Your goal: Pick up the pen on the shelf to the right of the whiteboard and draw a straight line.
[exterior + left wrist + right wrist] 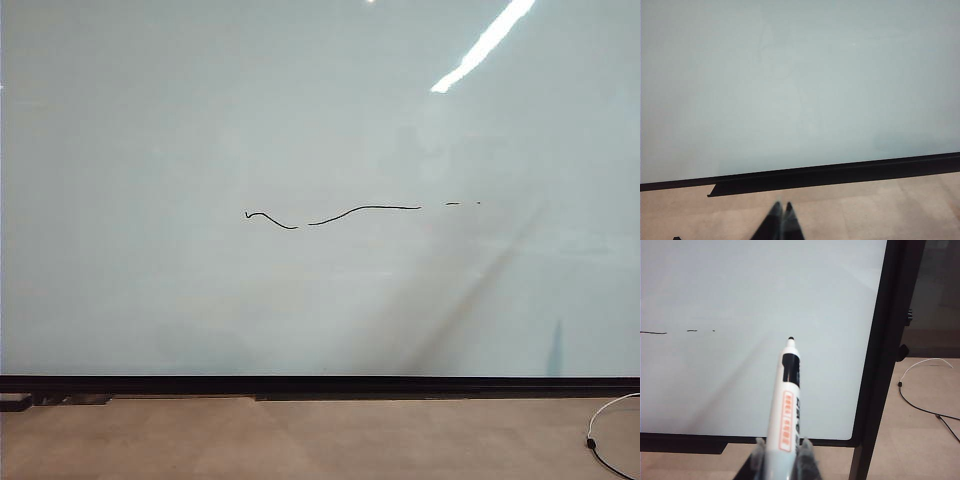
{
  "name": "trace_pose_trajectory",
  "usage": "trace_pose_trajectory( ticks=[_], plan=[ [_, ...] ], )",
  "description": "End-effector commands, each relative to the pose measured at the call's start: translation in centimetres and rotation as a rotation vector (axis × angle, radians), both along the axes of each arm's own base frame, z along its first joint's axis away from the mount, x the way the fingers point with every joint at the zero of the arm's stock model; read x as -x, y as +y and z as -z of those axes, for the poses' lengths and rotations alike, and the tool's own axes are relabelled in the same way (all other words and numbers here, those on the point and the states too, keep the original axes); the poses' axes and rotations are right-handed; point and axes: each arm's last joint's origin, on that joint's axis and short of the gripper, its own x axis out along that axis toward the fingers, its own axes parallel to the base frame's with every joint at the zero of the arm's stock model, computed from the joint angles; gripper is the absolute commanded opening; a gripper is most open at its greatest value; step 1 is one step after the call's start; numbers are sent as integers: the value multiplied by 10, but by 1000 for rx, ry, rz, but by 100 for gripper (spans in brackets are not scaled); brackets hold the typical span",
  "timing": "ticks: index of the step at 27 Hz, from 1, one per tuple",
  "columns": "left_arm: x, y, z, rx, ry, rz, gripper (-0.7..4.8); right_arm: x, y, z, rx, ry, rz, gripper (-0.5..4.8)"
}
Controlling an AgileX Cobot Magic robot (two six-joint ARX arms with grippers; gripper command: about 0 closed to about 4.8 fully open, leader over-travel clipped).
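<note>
gripping the pen (788,405), right claw (782,452) points at whiteboard (740,290) w/ wavy line (340,213); left claw (781,210) pinched shut, low nr floor (865,210).

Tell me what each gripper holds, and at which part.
The right gripper holds the pen by the lower barrel, tip free. The left gripper is shut and holds nothing.

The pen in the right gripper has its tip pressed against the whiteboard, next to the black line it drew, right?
Not quite. The right wrist view shows the right gripper shut on the pen, but its tip is off the whiteboard, apart from the black line. The left gripper hangs shut, holding nothing.
</note>
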Motion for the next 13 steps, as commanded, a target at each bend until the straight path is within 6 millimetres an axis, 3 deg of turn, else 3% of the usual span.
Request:
trace_pose_trajectory(
  ticks=[1,13],
  plan=[
    [0,0,-2,-1,-9,3,-5,0,0,1,0,-12,15,-5],
    [0,0,-2,-1,-9,3,-5,0,0,3,1,18,13,-5]
  ],
)
